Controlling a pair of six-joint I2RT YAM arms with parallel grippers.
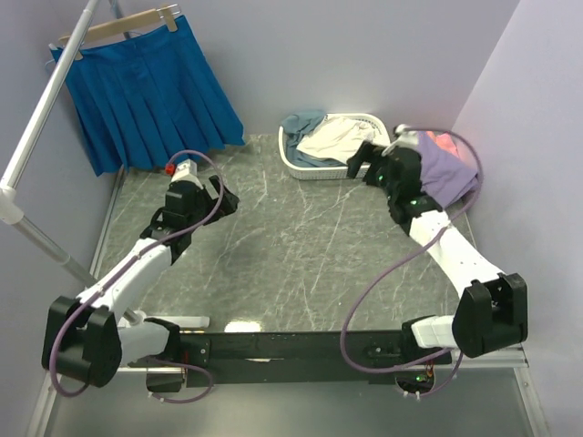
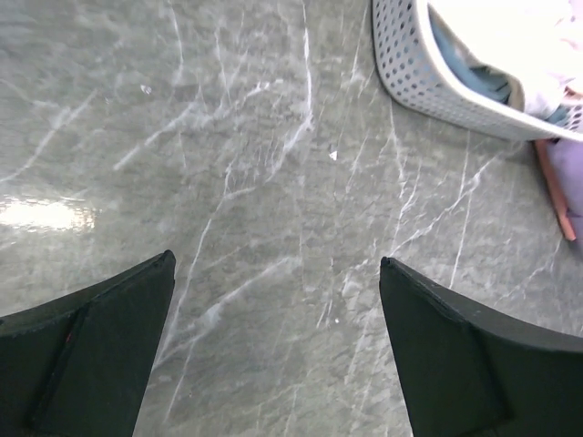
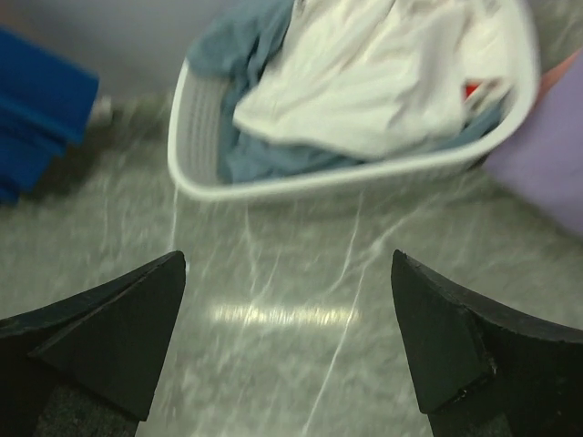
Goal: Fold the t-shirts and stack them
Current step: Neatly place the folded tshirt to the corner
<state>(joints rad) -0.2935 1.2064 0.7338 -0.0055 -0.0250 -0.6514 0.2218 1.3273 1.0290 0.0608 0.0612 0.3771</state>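
— Marbled grey bench (image 1: 291,264), far edge: which arm is nearer the t-shirts (image 1: 332,138)?
— Right claw (image 3: 287,264), spread wide and empty, faces the lattice basket (image 3: 273,187) holding a cream-white tee (image 3: 364,82) over a grey-blue tee (image 3: 255,159); left claw (image 2: 278,264), equally agape, hangs well apart.

The table (image 1: 291,264) was dark grey marble with pale veins. At its far left corner a bright blue pleated skirt (image 1: 150,91) hung on a wooden hanger (image 1: 118,25), its hem reaching down to the table's back edge. The hanger sat near the top of a slanting grey metal rail (image 1: 41,114). A white plastic basket (image 1: 296,167) with a perforated wall stood at the far edge, right of centre. Pale lavender walls (image 1: 364,55) closed in the scene.
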